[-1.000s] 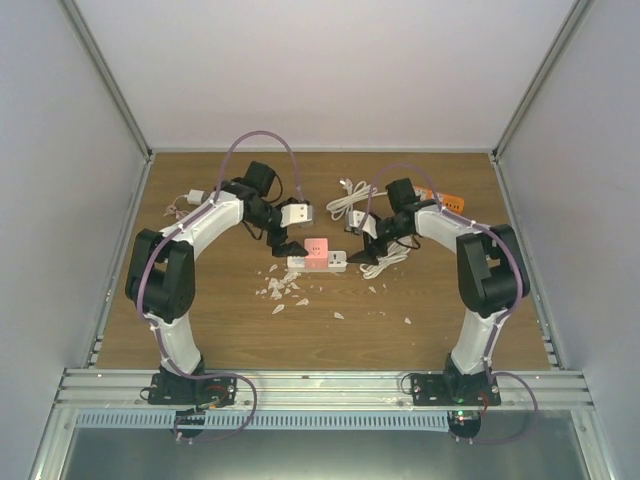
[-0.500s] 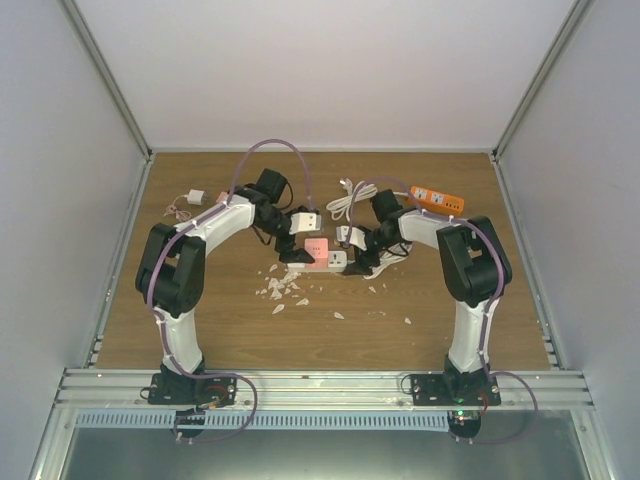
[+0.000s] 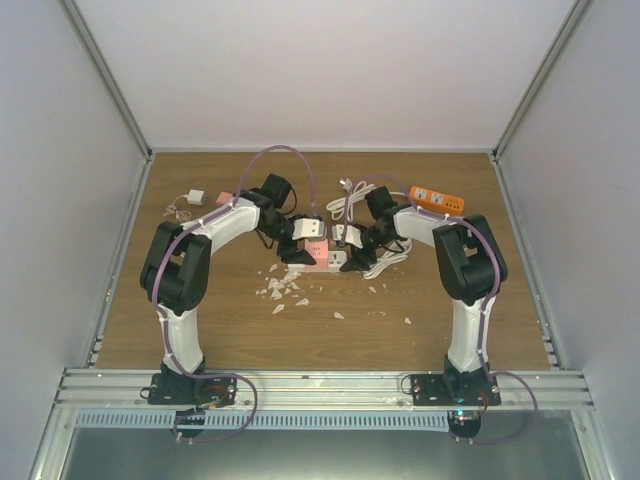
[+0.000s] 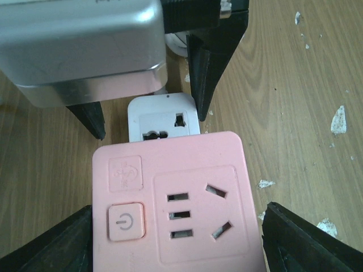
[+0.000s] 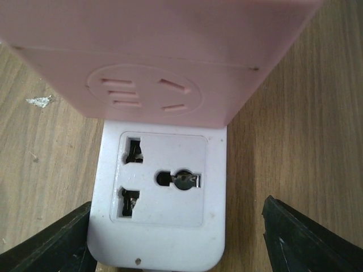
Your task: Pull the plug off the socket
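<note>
A pink plug adapter sits in a white socket strip at the table's middle. In the left wrist view the pink adapter fills the gap between my open fingers, which stand close against its two sides; the strip's end shows beyond it. My left gripper is open around the adapter. My right gripper is open, straddling the strip's free end, with the adapter just ahead. The right finger stands apart from the strip.
An orange power strip and coiled white cables lie behind the right arm. A small white charger lies at the back left. White chips are scattered in front of the strip. Walls enclose the table.
Both arms have swung inward. The left gripper has come over the pink adapter and the right gripper has closed in on the strip's right end.
</note>
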Controlling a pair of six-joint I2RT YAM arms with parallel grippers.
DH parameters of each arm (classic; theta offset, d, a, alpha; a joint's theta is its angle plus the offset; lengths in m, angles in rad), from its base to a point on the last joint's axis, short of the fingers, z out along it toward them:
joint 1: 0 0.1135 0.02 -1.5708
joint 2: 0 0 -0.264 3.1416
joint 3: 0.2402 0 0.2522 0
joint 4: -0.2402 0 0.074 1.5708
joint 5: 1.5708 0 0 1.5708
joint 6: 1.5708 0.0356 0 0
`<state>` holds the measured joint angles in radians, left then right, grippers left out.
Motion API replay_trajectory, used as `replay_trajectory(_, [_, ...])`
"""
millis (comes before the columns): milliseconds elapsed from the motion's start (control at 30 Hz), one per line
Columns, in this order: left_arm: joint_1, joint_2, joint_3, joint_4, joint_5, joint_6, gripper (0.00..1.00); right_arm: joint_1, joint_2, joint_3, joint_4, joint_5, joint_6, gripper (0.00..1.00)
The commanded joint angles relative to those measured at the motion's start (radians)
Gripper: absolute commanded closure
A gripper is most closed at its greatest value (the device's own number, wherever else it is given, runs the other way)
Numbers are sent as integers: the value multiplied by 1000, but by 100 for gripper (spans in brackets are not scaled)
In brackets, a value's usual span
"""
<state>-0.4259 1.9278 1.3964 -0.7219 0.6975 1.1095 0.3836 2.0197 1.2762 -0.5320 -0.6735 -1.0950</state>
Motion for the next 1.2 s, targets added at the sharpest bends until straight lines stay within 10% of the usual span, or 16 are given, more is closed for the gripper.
replay_trajectory(0, [-8,-2,-16,16,-13,9,30,26,21,30,-22,9,-7,25])
replay_trajectory(400, [42,-79,-85,-2,-1,28,50,64,36,73,-8,-25,52,29])
replay_trajectory(1167, [113,-105,-106,-68,46,113,54,84,29,-88,299,-186,250,25])
